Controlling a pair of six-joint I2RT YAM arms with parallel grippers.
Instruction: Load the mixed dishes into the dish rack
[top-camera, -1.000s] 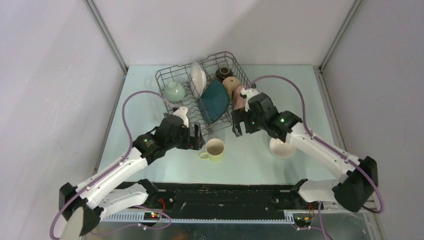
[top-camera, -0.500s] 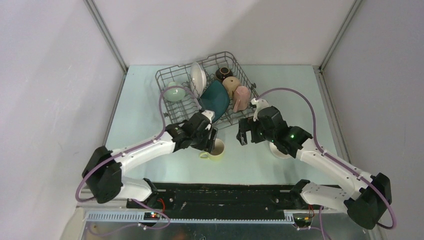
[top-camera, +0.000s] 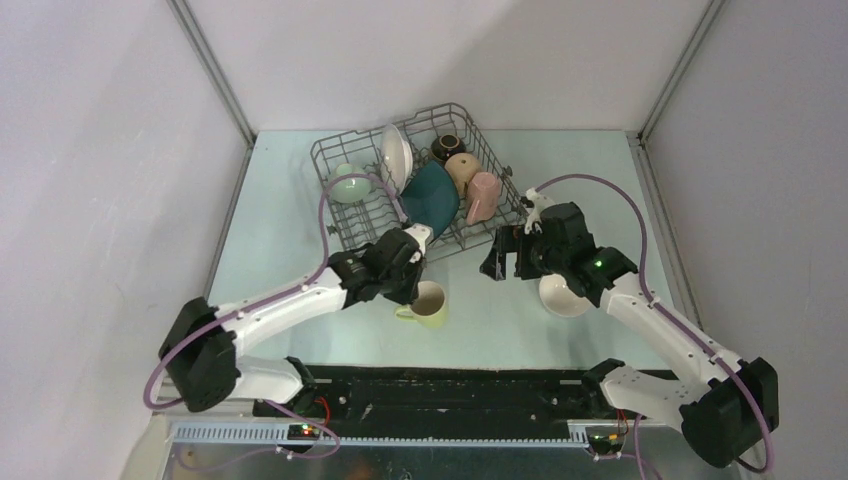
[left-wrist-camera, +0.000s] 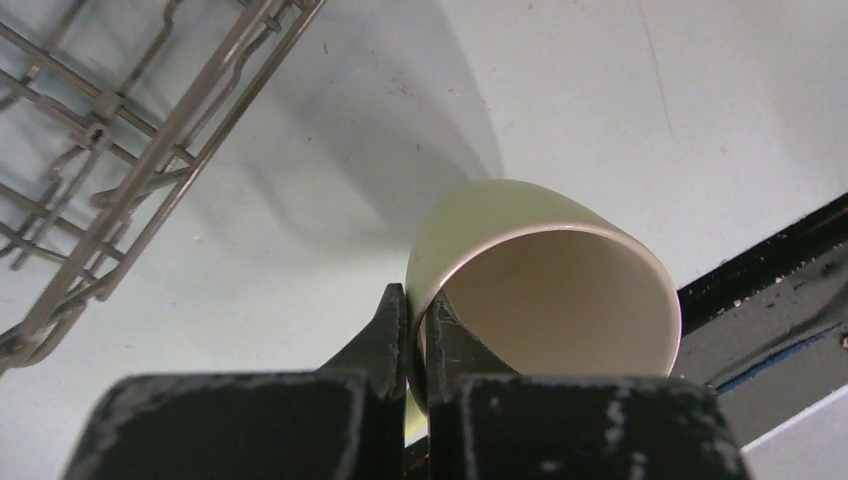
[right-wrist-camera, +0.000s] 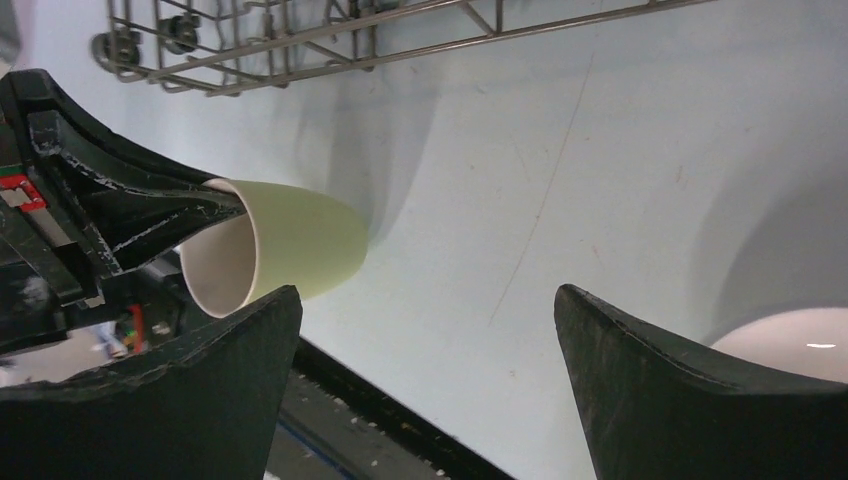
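Observation:
The yellow mug (top-camera: 431, 301) stands on the table just in front of the dish rack (top-camera: 322, 163). My left gripper (top-camera: 413, 284) is shut on its rim, one finger inside and one outside, as the left wrist view shows on the mug (left-wrist-camera: 500, 222) at the gripper (left-wrist-camera: 418, 322). My right gripper (top-camera: 501, 263) hangs open over bare table, right of the mug (right-wrist-camera: 300, 245), with nothing between its fingers (right-wrist-camera: 428, 300). A white bowl (top-camera: 566, 298) sits under the right arm, its edge (right-wrist-camera: 800, 342) showing. The rack holds a pale green bowl (top-camera: 350, 186), white plate (top-camera: 395, 156), teal plate (top-camera: 430, 200), brown bowl (top-camera: 447, 147), tan mug (top-camera: 462, 168) and pink mug (top-camera: 483, 194).
The rack's wire edge (left-wrist-camera: 120, 150) lies close to the left of the mug, and its front rail (right-wrist-camera: 300, 42) runs beyond it in the right wrist view. A black base rail (top-camera: 450, 385) runs along the near table edge. Grey walls enclose the table.
My left gripper swung right to the yellow mug and shut on its rim. The right arm drew back from the rack toward the right, still open.

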